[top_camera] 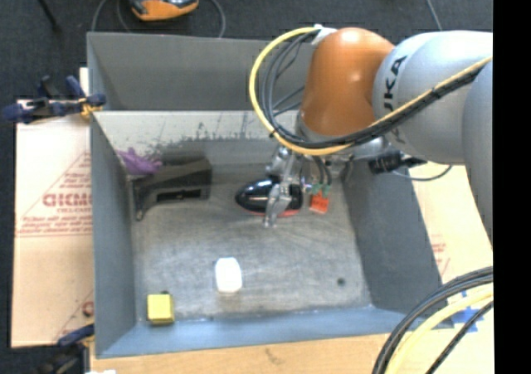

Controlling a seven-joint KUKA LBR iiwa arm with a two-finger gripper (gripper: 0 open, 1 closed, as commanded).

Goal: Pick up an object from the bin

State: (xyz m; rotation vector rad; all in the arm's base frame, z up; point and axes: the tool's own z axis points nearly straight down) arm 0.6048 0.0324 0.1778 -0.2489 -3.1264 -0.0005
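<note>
Hanging low over the middle of the grey bin [114, 231], the gripper [279, 205] is down at the right end of a black, egg-shaped thing [253, 196] with a bit of red under it. That black thing lies on the bin floor, closer to the back wall than to the front. The gripper looks as if it touches the thing or is just above it. I cannot tell how wide the gripper is open, or if it has hold of anything. A small orange thing [319, 203] sits just to the right of the gripper, and I cannot tell if it is loose or part of the robot. Off to the left lie a dark block [174, 182] and a purple scrap [137, 162], well apart from the gripper. Near the front lie a white lump [228, 274] and a yellow cube [159, 307]. I think the step in hand is the grab, with the lift not yet done. The next move calls for a firm squeeze on the black thing and then a straight pull up, so the round thing does not slip out or roll away.
</note>
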